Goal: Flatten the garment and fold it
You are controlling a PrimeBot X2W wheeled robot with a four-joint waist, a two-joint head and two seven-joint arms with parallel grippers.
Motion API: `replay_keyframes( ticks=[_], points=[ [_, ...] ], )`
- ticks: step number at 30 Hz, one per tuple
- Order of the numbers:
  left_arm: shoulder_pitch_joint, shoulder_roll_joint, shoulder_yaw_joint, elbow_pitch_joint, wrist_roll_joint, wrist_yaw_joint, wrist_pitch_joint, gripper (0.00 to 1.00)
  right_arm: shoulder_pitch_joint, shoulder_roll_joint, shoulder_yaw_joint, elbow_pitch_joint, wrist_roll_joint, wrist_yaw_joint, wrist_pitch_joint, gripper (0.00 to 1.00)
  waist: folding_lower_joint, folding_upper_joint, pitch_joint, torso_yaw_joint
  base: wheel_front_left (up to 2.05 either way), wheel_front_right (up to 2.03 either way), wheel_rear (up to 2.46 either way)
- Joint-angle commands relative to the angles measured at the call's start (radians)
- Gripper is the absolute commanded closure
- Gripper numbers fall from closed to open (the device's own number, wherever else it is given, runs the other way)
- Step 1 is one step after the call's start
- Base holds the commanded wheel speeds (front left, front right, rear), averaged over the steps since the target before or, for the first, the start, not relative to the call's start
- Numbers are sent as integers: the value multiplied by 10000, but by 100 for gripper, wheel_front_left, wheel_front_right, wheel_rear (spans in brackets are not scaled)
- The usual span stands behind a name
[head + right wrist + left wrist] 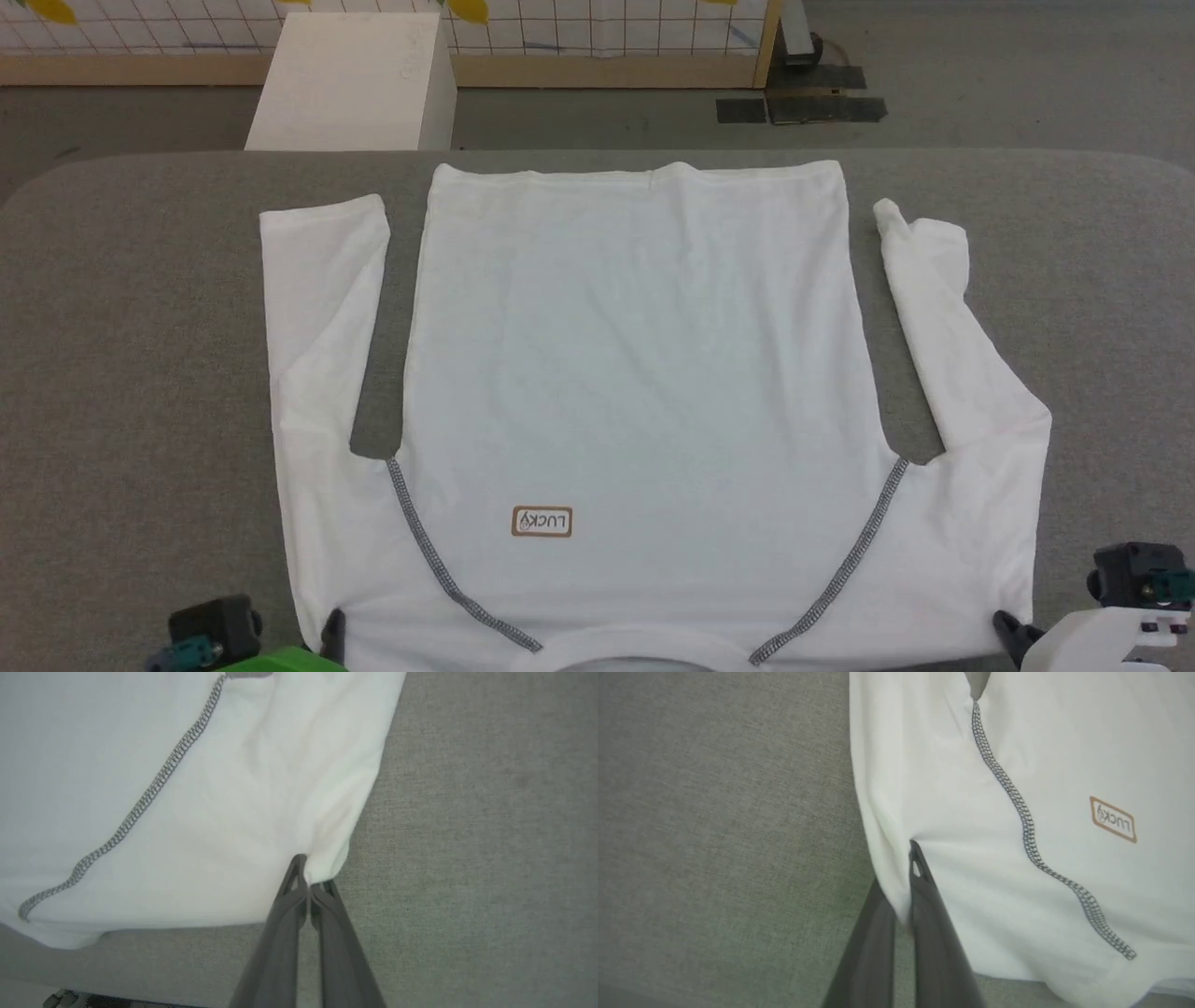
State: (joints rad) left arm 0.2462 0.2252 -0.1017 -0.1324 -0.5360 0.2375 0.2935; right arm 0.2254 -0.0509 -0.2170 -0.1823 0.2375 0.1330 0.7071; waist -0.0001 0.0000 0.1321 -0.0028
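The left end effector (906,877) is pinched shut on the near left corner of the garment (635,355) — soft, thin white cloth with bumpy grey seams (425,551), spread flat on the fuzzy grey surface (140,373). The right end effector (306,877) pinches the near right corner. Best to lift both together, slowly — floppy cloth wrinkles easily

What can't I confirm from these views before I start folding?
Neckline: head view, cut off by the bottom edge.
Left tool: left wrist view, one fingertip hidden behind the edge of the garment.
Right tool: right wrist view, how many cloth layers it pinches is hidden by the top layer.
Tiny mark beside the word LUCKY on the patch: head view, too small to make out.
White box: head view, base hidden behind the table.
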Motion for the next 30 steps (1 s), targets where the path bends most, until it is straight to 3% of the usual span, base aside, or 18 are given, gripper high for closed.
replay_keyframes(
  ticks=[1,6,7,8,9,10,16,23,30],
  points=[
    [-122,-29,-83,227,140,-69,-174,100,-139,-13,68,300,-81,-23,-226,100,1,0,73,20,0,0,0],
    [-585,-356,-619,1191,402,-315,-715,100,-561,1,593,1599,-97,-23,-1016,100,1,0,152,68,0,0,0],
    [-651,-391,-668,1354,445,-331,-804,96,-625,2,619,1768,-63,-23,-1162,100,1,0,153,80,0,0,0],
    [-723,-432,-717,1534,478,-352,-900,26,-696,2,657,1939,-11,-23,-1363,58,1,0,146,97,0,0,0],
    [-769,-462,-741,1656,483,-371,-965,0,-728,3,707,2053,24,-23,-1490,21,1,0,134,110,0,0,0],
    [-806,-492,-758,1775,482,-392,-1045,0,-741,4,736,2142,58,-23,-1627,0,1,0,109,122,0,0,0],
    [-681,-306,-542,1742,523,-314,-1345,0,-631,5,381,1976,-226,-23,-2737,0,1,0,-142,191,0,0,0],
    [-488,304,-59,539,950,-23,-1816,0,-443,6,-185,884,-996,-23,-4621,0,1,0,-174,42,0,0,0],
    [-1686,1107,101,55,1809,-214,-2701,0,-1035,-292,618,319,-1171,-23,-6765,0,1,0,414,-332,0,0,0]
  ],
)
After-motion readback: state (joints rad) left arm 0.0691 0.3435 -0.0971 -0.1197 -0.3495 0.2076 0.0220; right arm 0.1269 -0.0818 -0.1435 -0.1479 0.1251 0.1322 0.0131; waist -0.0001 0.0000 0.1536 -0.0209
